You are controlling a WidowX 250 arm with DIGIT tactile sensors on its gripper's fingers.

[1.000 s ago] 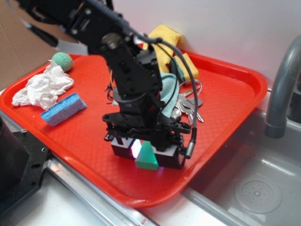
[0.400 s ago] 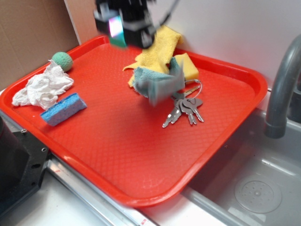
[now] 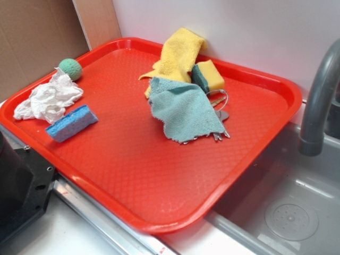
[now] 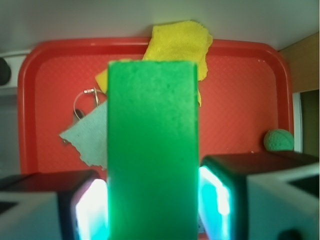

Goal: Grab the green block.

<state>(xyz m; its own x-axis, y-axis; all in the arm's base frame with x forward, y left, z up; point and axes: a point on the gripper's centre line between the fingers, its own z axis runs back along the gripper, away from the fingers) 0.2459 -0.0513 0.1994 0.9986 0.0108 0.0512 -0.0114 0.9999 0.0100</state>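
In the wrist view the green block [image 4: 152, 150] fills the middle of the frame, a plain green brick standing lengthwise between my two glowing pads. My gripper [image 4: 152, 200] is shut on it, one pad against each side. It hangs high above the red tray [image 4: 240, 100]. The exterior view shows neither the arm nor the block; both are out of that frame.
On the red tray [image 3: 133, 175] lie a teal cloth [image 3: 183, 109] over keys [image 3: 220, 133], a yellow towel [image 3: 178, 53], a yellow sponge [image 3: 208, 75], a blue sponge [image 3: 70, 123], crumpled tissue [image 3: 49, 98] and a green ball [image 3: 70, 68]. A faucet [image 3: 317, 106] and sink stand to the right.
The arm has lifted the green block off the tray's front and risen out of the exterior view. The teal cloth dropped flat over the keys.
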